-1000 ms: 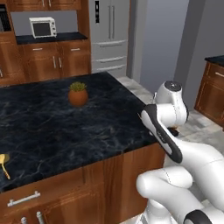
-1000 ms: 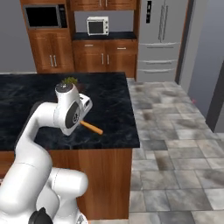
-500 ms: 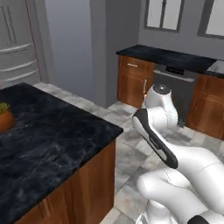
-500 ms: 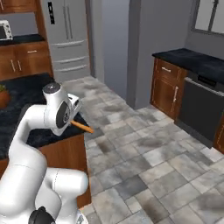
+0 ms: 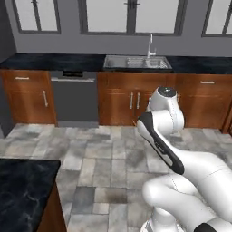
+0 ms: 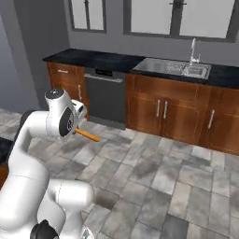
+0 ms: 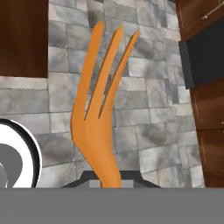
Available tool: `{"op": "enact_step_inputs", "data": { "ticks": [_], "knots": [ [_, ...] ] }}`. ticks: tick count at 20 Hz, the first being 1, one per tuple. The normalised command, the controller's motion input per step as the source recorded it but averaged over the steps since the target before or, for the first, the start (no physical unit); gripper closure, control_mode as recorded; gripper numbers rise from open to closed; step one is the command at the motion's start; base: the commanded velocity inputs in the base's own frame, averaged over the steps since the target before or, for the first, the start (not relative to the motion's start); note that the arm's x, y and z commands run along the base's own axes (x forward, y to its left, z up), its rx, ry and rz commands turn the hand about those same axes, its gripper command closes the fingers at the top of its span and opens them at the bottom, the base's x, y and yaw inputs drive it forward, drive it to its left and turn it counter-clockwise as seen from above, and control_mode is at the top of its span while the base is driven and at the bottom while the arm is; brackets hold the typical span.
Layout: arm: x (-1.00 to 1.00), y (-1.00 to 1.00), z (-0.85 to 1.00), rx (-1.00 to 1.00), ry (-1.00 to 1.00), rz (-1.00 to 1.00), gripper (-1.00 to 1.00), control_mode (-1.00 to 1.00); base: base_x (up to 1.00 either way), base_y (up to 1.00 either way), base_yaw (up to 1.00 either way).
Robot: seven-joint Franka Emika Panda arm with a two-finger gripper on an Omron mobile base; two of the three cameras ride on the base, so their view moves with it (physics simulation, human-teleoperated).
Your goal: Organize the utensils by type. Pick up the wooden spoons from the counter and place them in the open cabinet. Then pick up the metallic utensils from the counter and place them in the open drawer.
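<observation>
My gripper (image 7: 106,182) is shut on an orange wooden fork (image 7: 99,113) with three long prongs. In the hand view it rises from between the fingertips over the tiled floor. The right base view has the gripper (image 6: 76,129) held at the arm's chest height. There the wooden fork (image 6: 87,135) pokes out to the right and slightly downward. In the left base view the arm (image 5: 159,136) is folded in front of the base.
A dark counter with a sink (image 5: 136,62) and a faucet (image 6: 192,50) runs along the far wall, over wooden cabinets (image 6: 170,112) and a dishwasher (image 5: 73,96). A corner of the black island counter (image 5: 22,192) lies at lower left. Grey tiled floor (image 6: 154,177) spreads between them.
The whole picture has swung: the camera turned away from the island with the plant and the fridge toward the sink wall. The wooden fork has stayed in my grip.
</observation>
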Motion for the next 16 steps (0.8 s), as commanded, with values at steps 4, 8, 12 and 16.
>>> {"op": "enact_step_inputs", "data": {
  "ticks": [4,8,12,16],
  "knots": [
    [0.0,0.0,0.0,0.0,0.0,0.0,1.0,1.0,0.0,0.0,-1.0],
    [0.0,0.0,0.0,0.0,0.0,0.0,1.0,1.0,0.0,0.0,-1.0],
    [0.0,0.0,0.0,0.0,0.0,0.0,1.0,1.0,0.0,0.0,-1.0],
    [0.0,0.0,0.0,0.0,0.0,0.0,1.0,1.0,0.0,0.0,-1.0]
  ]
}}
